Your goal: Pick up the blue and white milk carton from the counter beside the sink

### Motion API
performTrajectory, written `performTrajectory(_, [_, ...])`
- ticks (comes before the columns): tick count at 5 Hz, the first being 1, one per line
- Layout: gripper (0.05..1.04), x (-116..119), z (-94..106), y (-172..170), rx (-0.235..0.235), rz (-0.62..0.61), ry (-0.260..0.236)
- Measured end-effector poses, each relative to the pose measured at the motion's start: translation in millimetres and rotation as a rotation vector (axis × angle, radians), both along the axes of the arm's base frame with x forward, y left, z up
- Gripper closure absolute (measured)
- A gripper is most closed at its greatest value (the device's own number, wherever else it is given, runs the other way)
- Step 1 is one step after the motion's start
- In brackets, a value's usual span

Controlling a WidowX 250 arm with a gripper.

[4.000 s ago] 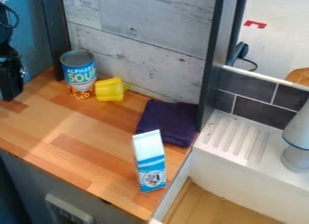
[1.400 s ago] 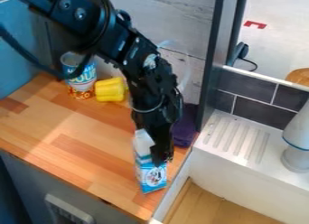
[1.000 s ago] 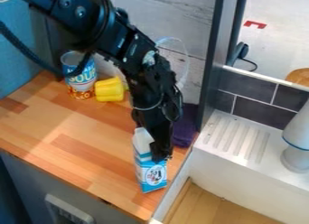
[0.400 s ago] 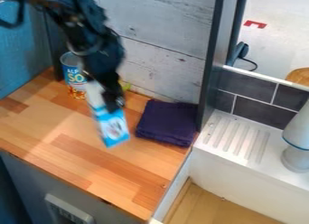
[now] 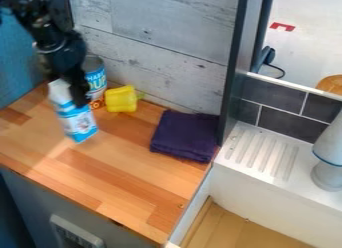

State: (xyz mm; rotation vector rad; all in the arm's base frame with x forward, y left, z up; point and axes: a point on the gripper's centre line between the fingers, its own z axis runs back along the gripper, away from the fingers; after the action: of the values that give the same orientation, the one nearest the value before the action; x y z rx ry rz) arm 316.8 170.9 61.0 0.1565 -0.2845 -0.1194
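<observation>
the pincer (image 5: 73,94) is clamped on a tilted carton (image 5: 79,124); behind it stands a can (image 5: 97,82), near a yellow pepper (image 5: 121,99).

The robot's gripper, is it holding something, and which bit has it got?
Yes, the gripper has the blue and white carton. It holds it by the upper part, near the white top.

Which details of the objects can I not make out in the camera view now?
In the camera view:
- Left side of the soup can: hidden behind the gripper and the carton.
- Fine print on the carton: blurred.
- Full shape of the pale object: cut off by the right edge.
- Rest of the round wooden piece: cut off by the same edge.
</observation>
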Motion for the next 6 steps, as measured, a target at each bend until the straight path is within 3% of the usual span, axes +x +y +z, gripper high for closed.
performTrajectory(1, [0.223, -4.1, -11.0, 35.4, 0.035, 0.06, 0.033])
performTrajectory(2, [0.223, -10.8, -2.3, 64.9, 0.079, 0.112, 0.024])
performTrajectory(3, [0.223, -15.3, -1.3, 74.4, 0.103, 0.118, 0.022])
performTrajectory(4, [0.185, -19.4, -6.1, 79.3, 0.165, 0.094, 0.031])
performTrajectory(5, [0.078, -25.4, -12.9, 76.0, 0.152, 0.128, 0.045])
performTrajectory(6, [0.081, -25.6, -15.3, 71.8, 0.147, 0.123, 0.053])
